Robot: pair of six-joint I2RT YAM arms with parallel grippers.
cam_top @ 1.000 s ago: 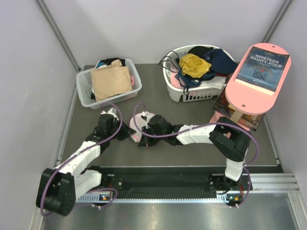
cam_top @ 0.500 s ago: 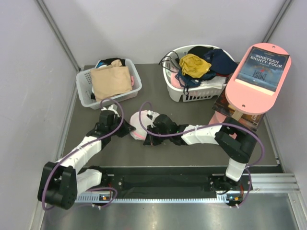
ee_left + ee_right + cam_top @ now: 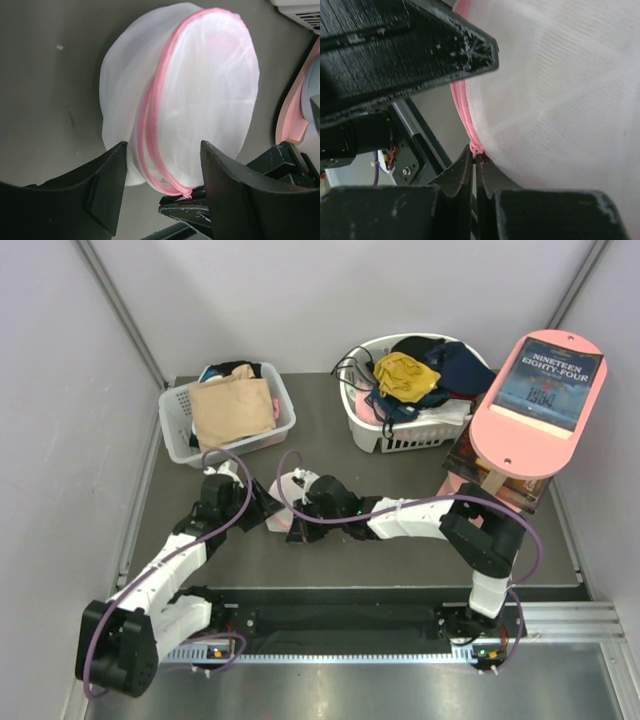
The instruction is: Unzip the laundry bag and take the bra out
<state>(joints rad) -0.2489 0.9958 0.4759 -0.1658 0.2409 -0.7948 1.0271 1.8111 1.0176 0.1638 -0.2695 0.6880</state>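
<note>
The laundry bag (image 3: 195,95), a round white mesh pouch with a pink rim, lies on the table between both arms (image 3: 283,508). My left gripper (image 3: 167,187) is open, its dark fingers (image 3: 107,185) on either side of the bag's near edge without pressing it. My right gripper (image 3: 476,152) is shut on the pink zip pull at the rim, and its tips show in the left wrist view too (image 3: 195,205). The mesh (image 3: 560,100) fills the right half of the right wrist view. The bra cannot be made out through the mesh.
A white slotted basket (image 3: 180,405) with a beige garment stands at the back left. A round white basket (image 3: 400,435) of yellow and dark clothes stands at the back middle. A pink board with a book (image 3: 540,400) stands over stacked books at the right.
My left gripper has opened and let go of the bag's edge. The bag shifted slightly right, then back left. The right gripper stays shut on the zip pull.
</note>
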